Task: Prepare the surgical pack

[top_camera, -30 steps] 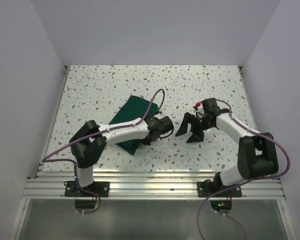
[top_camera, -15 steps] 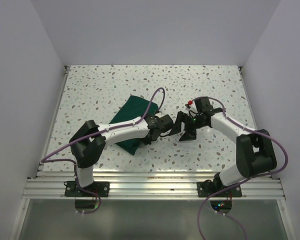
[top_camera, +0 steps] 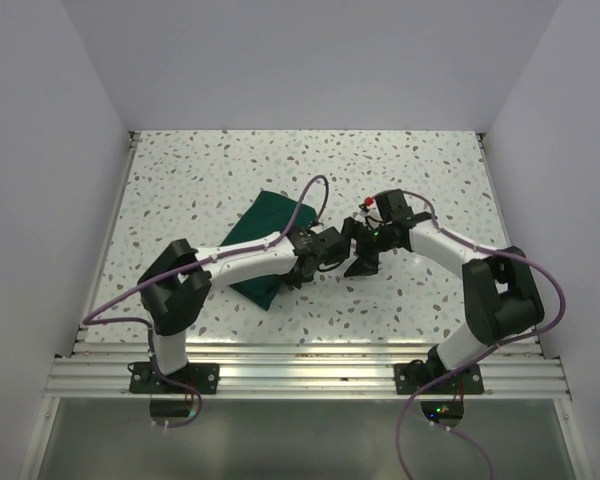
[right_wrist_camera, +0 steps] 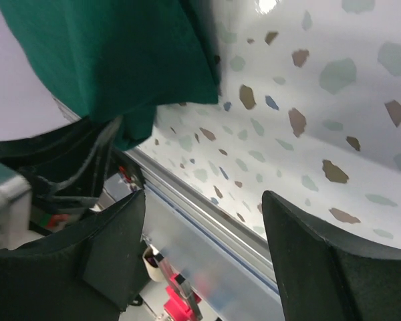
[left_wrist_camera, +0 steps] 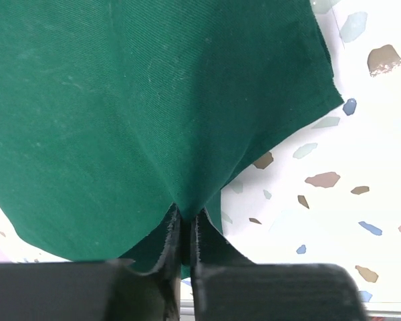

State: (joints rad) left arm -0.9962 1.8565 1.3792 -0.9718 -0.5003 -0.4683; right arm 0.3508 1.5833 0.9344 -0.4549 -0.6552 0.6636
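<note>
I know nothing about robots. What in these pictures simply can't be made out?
- Top view: the left arm covers the middle of the drape, so its outline is incomplete.
- Top view: the spot where the left end effector pinches the drape is too small and dark. Whether the right end effector touches the left one is unclear.
- Left wrist view: the drape is cut off by the top and left edges.

Count: surgical pack point(top_camera: 252, 225), dark green, folded: 1. Robot arms: 2, left arm point(top_camera: 242, 262), right arm point(top_camera: 448, 250). Speckled table point(top_camera: 410, 165): 1.
</note>
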